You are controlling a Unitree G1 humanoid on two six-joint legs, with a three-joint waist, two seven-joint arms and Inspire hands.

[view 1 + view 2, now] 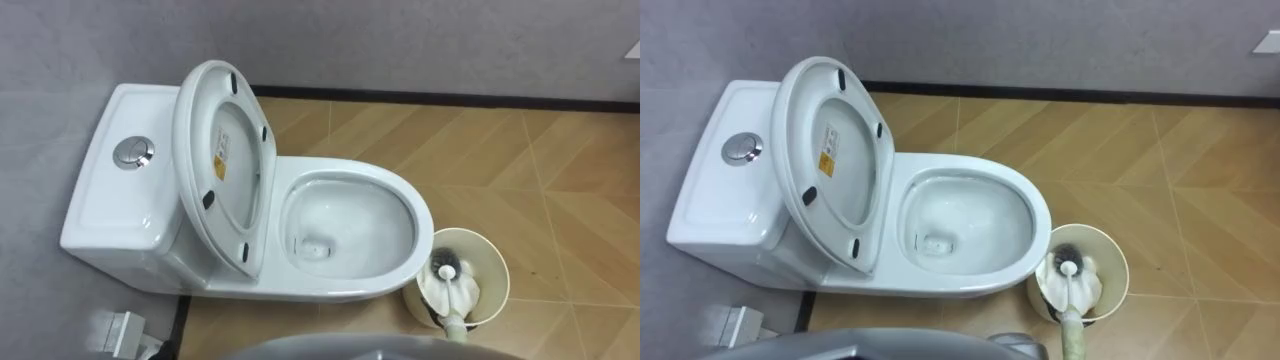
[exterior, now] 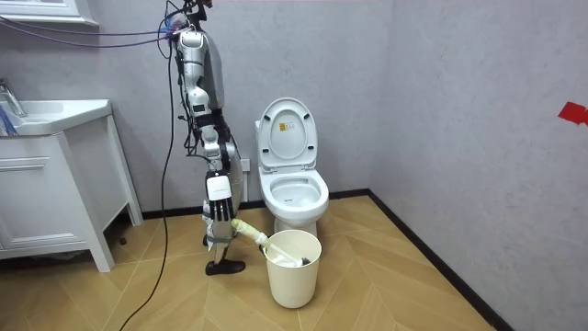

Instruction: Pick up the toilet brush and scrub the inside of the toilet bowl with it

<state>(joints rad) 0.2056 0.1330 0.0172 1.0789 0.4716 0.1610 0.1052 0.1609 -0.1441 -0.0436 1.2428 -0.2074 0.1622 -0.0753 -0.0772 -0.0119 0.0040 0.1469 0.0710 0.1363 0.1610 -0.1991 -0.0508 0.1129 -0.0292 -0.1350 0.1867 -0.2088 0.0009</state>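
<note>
The toilet (image 1: 340, 290) is standing with its seat (image 1: 225, 160) raised against the tank. Just right of the bowl, the brush (image 1: 446, 267) is sitting head-down inside the bucket (image 1: 502, 275). The right hand (image 2: 219, 222) is hanging open near the brush's handle.

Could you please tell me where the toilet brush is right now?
In the left eye view the toilet brush is at lower right, its head down inside the white bucket on the floor beside the front of the toilet bowl.
</note>
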